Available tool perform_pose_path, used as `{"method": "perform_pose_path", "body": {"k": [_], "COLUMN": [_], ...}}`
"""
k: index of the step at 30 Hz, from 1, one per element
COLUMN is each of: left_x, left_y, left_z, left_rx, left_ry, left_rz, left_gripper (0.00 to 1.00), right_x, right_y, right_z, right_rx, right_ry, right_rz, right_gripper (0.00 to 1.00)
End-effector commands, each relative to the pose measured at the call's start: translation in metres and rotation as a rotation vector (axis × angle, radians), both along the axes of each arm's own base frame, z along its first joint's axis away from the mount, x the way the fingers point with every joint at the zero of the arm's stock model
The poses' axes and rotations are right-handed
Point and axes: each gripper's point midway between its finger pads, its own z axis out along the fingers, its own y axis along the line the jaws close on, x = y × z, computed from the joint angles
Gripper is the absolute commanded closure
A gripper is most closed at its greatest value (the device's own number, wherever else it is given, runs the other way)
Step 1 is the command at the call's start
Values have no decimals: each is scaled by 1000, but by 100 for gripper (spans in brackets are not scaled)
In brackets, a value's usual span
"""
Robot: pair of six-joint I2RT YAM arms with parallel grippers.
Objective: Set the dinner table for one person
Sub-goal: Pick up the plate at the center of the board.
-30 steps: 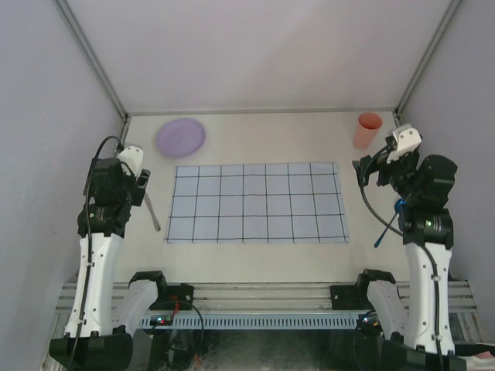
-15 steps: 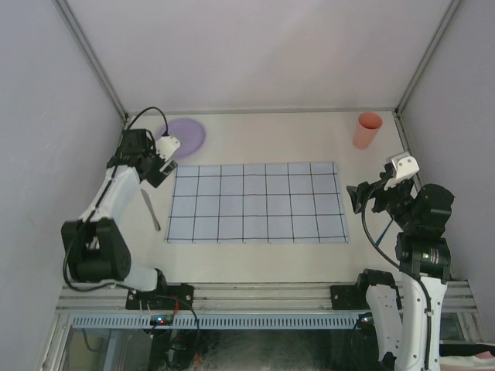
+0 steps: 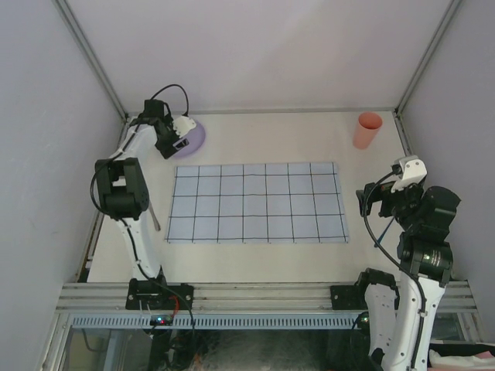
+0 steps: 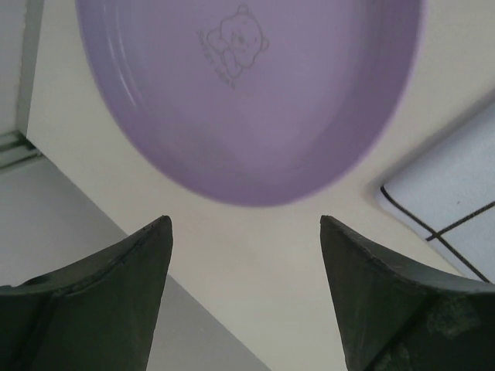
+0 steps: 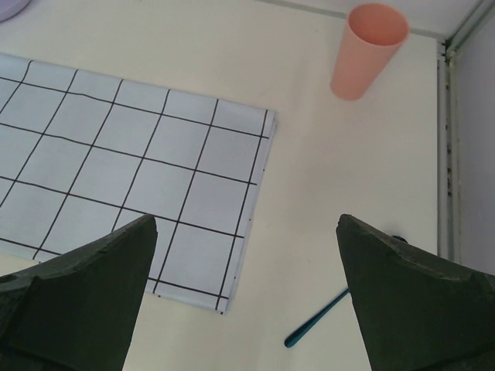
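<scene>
The dinner table, ahead of both arms, is carrying one plate, one cup, one cloth.
Left wrist: the left gripper is hovering, fingers apart, by the far-left-corner plate. Right wrist: the right gripper is gaping above the right edge.

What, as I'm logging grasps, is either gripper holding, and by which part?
Nothing is held. The left gripper is open and empty by the rim of the purple plate; the right gripper is open and empty too.
</scene>
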Motion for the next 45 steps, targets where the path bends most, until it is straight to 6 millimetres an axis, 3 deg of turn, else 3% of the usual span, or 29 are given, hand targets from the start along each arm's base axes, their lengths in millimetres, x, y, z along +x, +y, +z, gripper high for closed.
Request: {"method": "perform_pose_path", "body": {"k": [1,11,20,26,34,45], "left_x": [8,-12,0,11,17,18], "left_y": [-30,-82,-79,-80,-78,-69], "left_z": [7,-16,-37,-38,-46,-58], "left_rx": [-9,46,92,97,114,167], "left_ry": [27,99,153,138,154,189], "left_rz": [-110,-239,-230,-221,-214,-207], "left_gripper": [19,20,21,21,33,67], "right_x": [-3,-5,-11,-12,-13,-14], "right_y": [-5,-8,-6,-4,-3,0], "right_z": [15,15,21,26,25,26], "right_rx": [-23,-56,-66,-58,-48,-45], "right_ry": [-42,-54,-59,-61,-53,-54], "right_rz": [-18,-24,-21,-7,0,16], "right_gripper": [0,0,0,0,0,0]}}
